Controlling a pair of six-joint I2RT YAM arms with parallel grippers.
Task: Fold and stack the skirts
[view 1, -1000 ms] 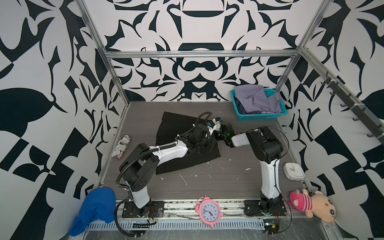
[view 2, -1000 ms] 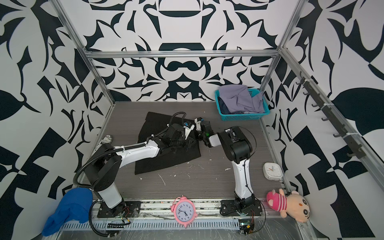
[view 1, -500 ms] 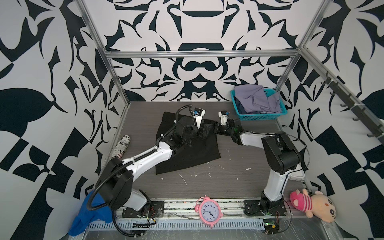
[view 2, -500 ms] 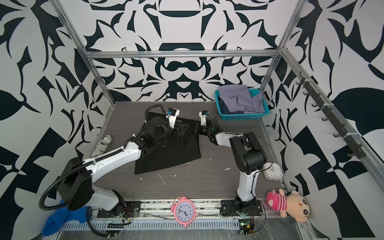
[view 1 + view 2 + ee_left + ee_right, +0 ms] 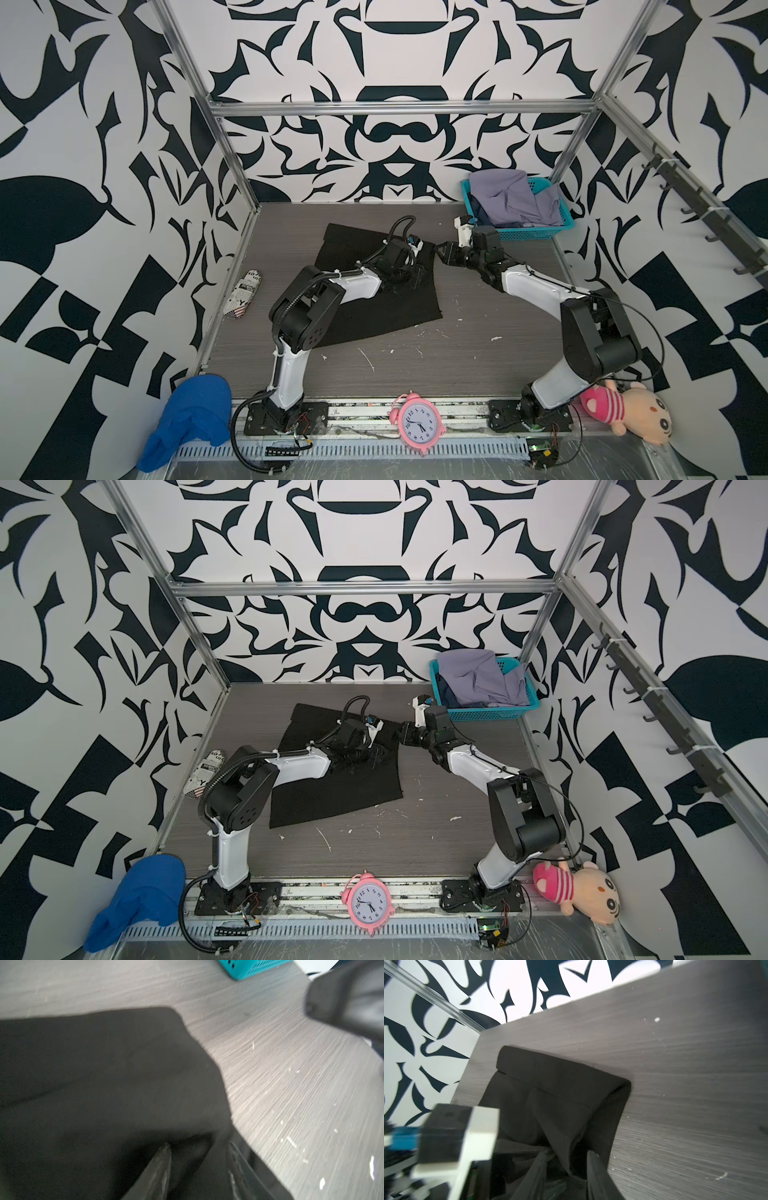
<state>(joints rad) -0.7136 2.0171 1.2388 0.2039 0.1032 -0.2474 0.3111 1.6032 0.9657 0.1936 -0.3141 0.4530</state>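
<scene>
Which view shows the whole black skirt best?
The top views: in both, the black skirt lies spread on the table, outline clear except where the left arm crosses it. The right wrist view shows only two corners and a raised fold; the left wrist view, a blurred edge.

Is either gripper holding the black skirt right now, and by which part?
Right gripper is above the black skirt near its waistband corner with parted fingers, holding nothing. Left gripper's hold is unclear.
</scene>
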